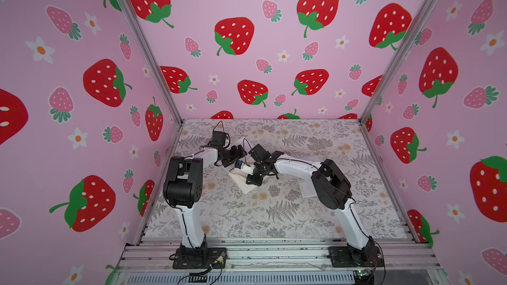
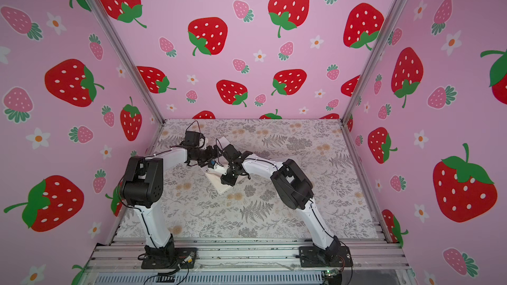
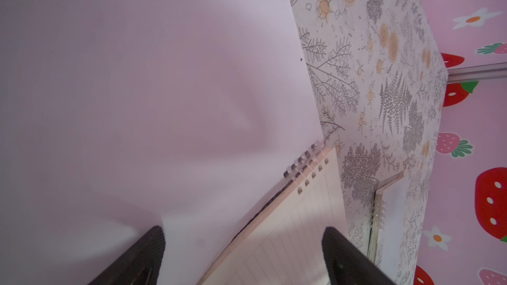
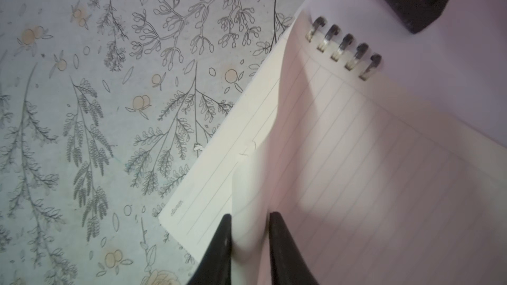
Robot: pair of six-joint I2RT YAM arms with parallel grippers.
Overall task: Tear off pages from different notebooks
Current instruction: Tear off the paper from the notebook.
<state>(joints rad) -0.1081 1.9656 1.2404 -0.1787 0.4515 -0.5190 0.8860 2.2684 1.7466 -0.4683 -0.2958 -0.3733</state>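
Note:
The pale pink notebook lies open mid-table under both grippers. Its coil runs between the folded-back cover and the lined top page. My right gripper is shut on a raised fold of that page near its free edge, and the paper bulges between the black fingers. My left gripper hangs open above the spine, one finger over the cover and one over the lined page. The white notebook with its light coil lies closed to the right, partly hidden by the right arm.
The floral table cover reaches the strawberry-printed walls on three sides, with metal corner posts. Both arm bases sit on the aluminium rails at the front. The two wrists stand close together in both top views.

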